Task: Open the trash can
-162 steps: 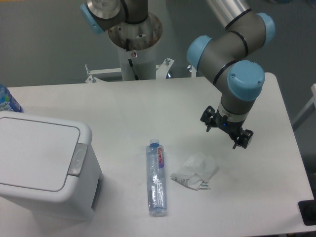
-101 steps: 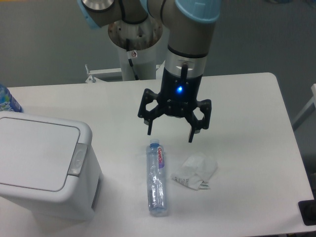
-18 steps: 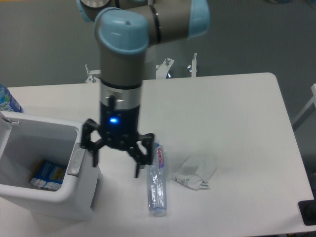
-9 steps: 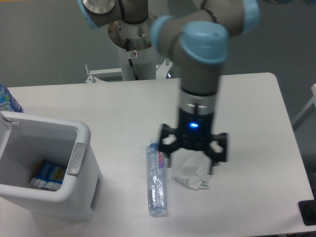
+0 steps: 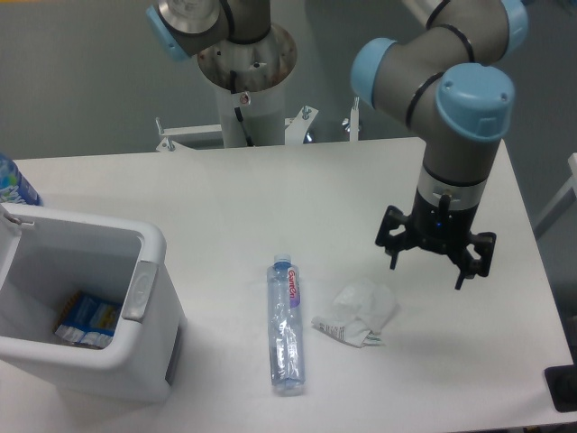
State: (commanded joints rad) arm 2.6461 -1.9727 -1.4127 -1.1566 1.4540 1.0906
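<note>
Your gripper (image 5: pixel 437 262) hangs above the table (image 5: pixel 270 194) at the right of the frame, fingers spread wide with nothing between them (a small blue light glows on the wrist just above). It sits up and to the right of the crumpled white wrapper (image 5: pixel 357 313), apart from it.

The trash can (image 5: pixel 86 311) stands at the lower left of the frame, and you can see straight into it: the top is uncovered and the white inner walls show. The lid appears to be swung back toward the left edge, though only a sliver of it is visible there. The grey push button (image 5: pixel 138 291) sits on the right-hand rim. Down inside lies a blue and white packet (image 5: pixel 86 318).

A clear plastic water bottle (image 5: pixel 286 325) lies on its side at lower centre, cap pointing toward the top of the frame, between the bin and the wrapper and touching neither. At the far left edge, just behind the bin, part of a second blue-labelled bottle (image 5: pixel 11 183) peeks into view.
</note>
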